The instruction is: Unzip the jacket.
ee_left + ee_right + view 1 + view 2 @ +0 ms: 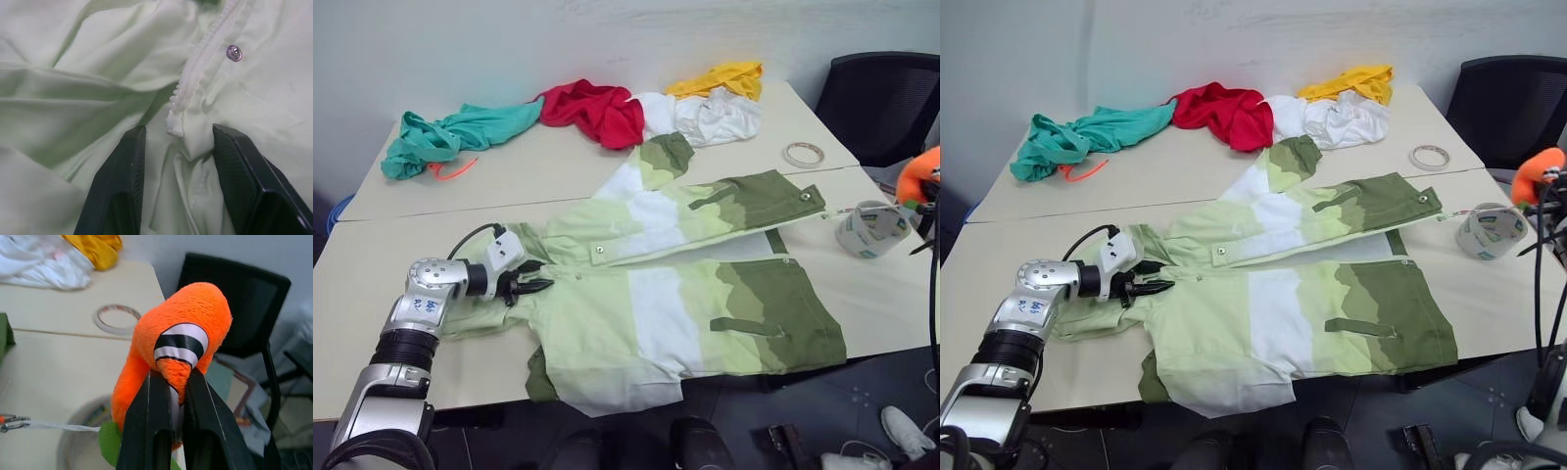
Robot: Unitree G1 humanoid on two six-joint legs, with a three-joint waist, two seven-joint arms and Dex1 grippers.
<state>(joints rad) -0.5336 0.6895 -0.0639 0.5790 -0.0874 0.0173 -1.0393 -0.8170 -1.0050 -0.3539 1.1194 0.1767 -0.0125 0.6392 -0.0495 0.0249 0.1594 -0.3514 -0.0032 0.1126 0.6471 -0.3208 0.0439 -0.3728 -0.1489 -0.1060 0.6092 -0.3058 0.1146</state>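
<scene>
Looking across the table (382, 255), you have the jacket (685, 294) spread flat, collar toward the left gripper (536, 284), hem toward the roll of tape (869, 229). Its zipper (195, 78) runs along that line. Your left fingers (122, 186) are spread astride the zipper's collar end. Off the hem end, beside the tape, the right gripper (171, 421) pinches an orange plush toy (181, 342).

— Furniture? — Two pale tables (607, 162) abutted along a seam; a black office chair (886, 103) behind the far right corner.
— Surroundings? — Plain off-white wall (558, 39) behind; dark floor (862, 401) below the front edge; light even.
</scene>
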